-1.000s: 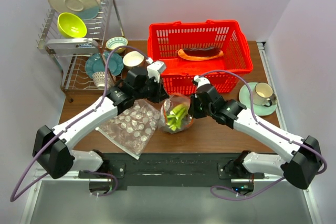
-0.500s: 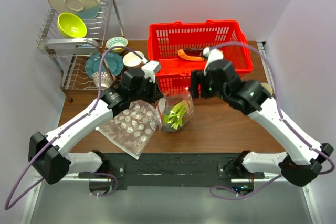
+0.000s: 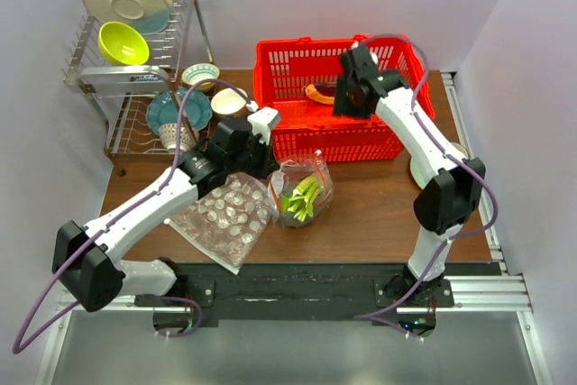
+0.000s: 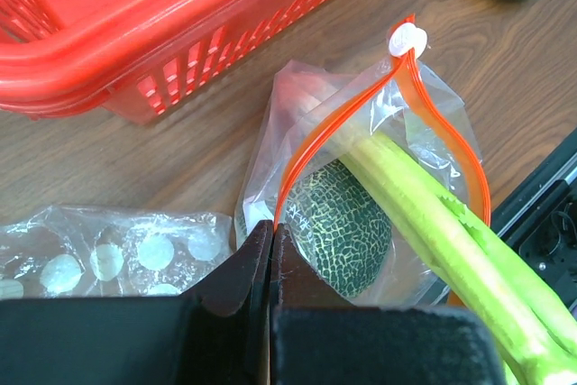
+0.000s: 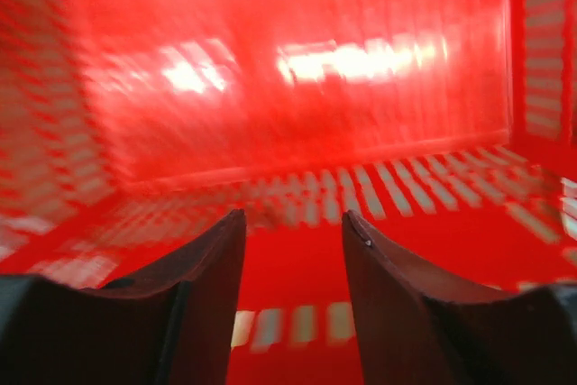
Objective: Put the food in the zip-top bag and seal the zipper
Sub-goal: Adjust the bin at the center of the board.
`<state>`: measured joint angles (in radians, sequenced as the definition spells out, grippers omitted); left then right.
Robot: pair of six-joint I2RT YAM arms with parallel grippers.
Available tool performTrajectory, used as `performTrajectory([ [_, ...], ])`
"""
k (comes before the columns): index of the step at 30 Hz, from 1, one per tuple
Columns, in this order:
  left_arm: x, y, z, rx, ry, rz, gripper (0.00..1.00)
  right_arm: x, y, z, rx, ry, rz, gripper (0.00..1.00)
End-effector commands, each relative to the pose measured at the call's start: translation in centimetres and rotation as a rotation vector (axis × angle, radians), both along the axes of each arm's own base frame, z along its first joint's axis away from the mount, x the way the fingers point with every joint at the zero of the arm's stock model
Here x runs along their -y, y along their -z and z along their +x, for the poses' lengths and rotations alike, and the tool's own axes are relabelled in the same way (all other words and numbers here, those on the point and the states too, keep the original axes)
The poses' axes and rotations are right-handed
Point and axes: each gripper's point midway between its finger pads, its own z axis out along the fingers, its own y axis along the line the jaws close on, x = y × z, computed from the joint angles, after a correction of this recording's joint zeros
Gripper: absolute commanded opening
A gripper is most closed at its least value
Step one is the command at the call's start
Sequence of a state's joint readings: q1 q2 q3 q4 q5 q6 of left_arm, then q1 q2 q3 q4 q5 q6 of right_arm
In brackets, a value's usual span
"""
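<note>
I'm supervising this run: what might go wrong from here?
The stalks appear to poke past the zipper, so the mouth may not seal. The left claw pinches only one end of the mouth of the zip-top bag; it could slip or sag while the open right claw goes for the slab in the basket.

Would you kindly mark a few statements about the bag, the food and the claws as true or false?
1. The left claw is shut on the zip-top bag at its mouth edge. True.
2. The dark green ball lies in the red basket. False: it sits inside the bag.
3. The right claw is open and empty over the basket. True.
4. The zipper is sealed. False: the mouth gapes, with green stalks poking out.
</note>
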<state>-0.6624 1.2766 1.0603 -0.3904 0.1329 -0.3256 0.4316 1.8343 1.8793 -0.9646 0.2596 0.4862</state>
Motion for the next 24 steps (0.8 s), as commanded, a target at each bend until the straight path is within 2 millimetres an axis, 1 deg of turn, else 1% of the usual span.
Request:
performTrajectory([
  [1,0.1,-1.7,0.9,0.054,0.005,-0.003,0.00,0.4,-2.4,-5.9,0.000,-0.023,0.114,0.49],
  [2,0.1,-1.7,0.8,0.054,0.007,-0.003,0.00,0.8,-1.0,-6.7,-0.004,-0.021,0.114,0.50],
  [3,0.1,-1.6,0.7,0.050,0.005,-0.003,0.00,1.0,-0.9,-7.3,0.005,-0.024,0.120,0.50],
  [4,0.1,-1.5,0.8,0.049,0.003,-0.001,0.00,1.5,-1.6,-8.0,0.033,-0.022,0.124,0.50],
  [5,0.1,-1.5,0.7,0.047,0.005,-0.001,0.00,1.9,-1.0,-8.3,0.024,-0.016,0.110,0.50],
  [9,0.0,-1.2,0.7,0.033,-0.001,0.000,0.00,2.8,-0.8,-8.1,0.012,-0.009,0.047,0.52],
  [10,0.1,-1.1,0.6,0.030,-0.001,-0.001,0.00,2.8,-1.0,-8.0,0.015,-0.014,0.039,0.52],
  [12,-0.1,-1.2,0.6,0.033,-0.011,-0.004,0.00,2.7,-0.7,-7.7,0.005,-0.018,0.032,0.53],
  [15,-0.1,-1.3,0.6,0.033,-0.014,-0.006,0.00,2.5,-1.0,-6.9,0.023,-0.018,0.032,0.53],
  [16,-0.1,-1.4,0.6,0.035,-0.014,-0.008,0.00,2.3,-1.6,-6.6,0.037,-0.028,0.034,0.54],
  [18,-0.1,-1.5,0.7,0.037,-0.015,-0.008,0.00,2.1,-1.6,-5.8,0.042,-0.026,0.028,0.54],
  [19,-0.1,-1.5,0.7,0.037,-0.015,-0.008,0.00,2.1,-2.1,-5.4,0.057,-0.026,0.028,0.54],
  [21,0.0,-1.7,0.7,0.043,-0.015,-0.013,0.00,2.0,-2.0,-4.1,0.070,-0.015,0.025,0.53],
  [22,0.0,-1.7,0.8,0.044,-0.015,-0.014,0.00,1.7,-2.7,-3.3,0.100,-0.009,0.041,0.52],
  [23,0.0,-1.8,0.8,0.045,-0.014,-0.015,0.00,1.5,-2.6,-2.6,0.106,-0.011,0.052,0.50],
  [24,0.1,-1.8,0.7,0.044,-0.012,-0.017,0.00,1.4,-1.9,-1.6,0.100,0.002,0.053,0.50],
])
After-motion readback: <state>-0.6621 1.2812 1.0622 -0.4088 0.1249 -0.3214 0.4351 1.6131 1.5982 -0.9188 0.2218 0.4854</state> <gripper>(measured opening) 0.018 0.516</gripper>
